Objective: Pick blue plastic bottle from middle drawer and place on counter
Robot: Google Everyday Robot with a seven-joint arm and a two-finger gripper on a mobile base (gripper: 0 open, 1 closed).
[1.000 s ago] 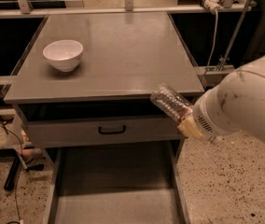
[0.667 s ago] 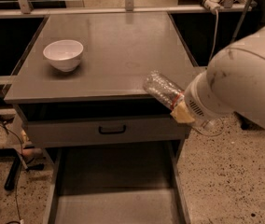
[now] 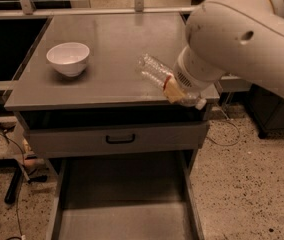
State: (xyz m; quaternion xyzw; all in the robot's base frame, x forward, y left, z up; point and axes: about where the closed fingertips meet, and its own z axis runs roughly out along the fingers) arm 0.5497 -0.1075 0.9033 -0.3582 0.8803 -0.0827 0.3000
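Observation:
The blue plastic bottle [image 3: 153,71] is transparent and ribbed, and lies tilted in the air over the front right part of the counter [image 3: 113,39]. Its pale cap end [image 3: 200,104] points down to the right, past the counter's front edge. My gripper [image 3: 172,88] is shut on the bottle's middle, with a yellowish finger pad showing against it. The large white arm hides the rest of the gripper. The middle drawer [image 3: 127,204] stands pulled out below, and its grey floor shows bare.
A white bowl [image 3: 68,58] stands on the counter's left side. A closed drawer front with a black handle [image 3: 120,139] is under the counter. Cables and a dark stand [image 3: 19,181] lie on the speckled floor at the left.
My arm has moved up and to the left with the bottle. The bottle has gone from beside the counter's front right corner to above the counter top.

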